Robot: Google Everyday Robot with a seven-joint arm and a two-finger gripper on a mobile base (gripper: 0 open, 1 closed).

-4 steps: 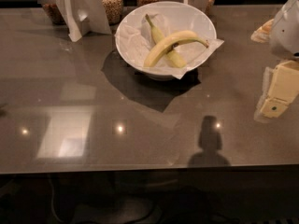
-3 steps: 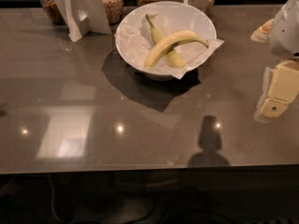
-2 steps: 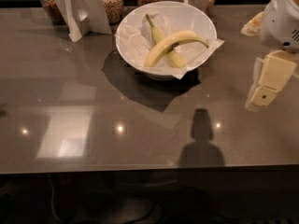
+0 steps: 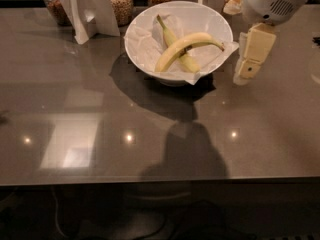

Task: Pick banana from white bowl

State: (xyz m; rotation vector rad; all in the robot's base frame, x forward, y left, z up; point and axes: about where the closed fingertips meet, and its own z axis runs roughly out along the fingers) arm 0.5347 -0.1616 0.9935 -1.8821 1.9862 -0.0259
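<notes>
The banana, long, pale yellow and gently curved with a thin dark stem at its right end, lies across a shorter, greener banana. Both are in the white bowl, which is lined with crumpled white paper and stands at the back middle of the table. My gripper, white with cream-coloured parts, hangs above the table just right of the bowl's rim. It is apart from the banana and holds nothing.
Glass jars of grain stand along the back edge behind the bowl. A white folded card stand is left of the bowl. The glossy grey table runs to a front edge low in the view.
My gripper has moved left and farther back, from the right side of the table to just beside the bowl's right rim. The bowl and both bananas have not moved.
</notes>
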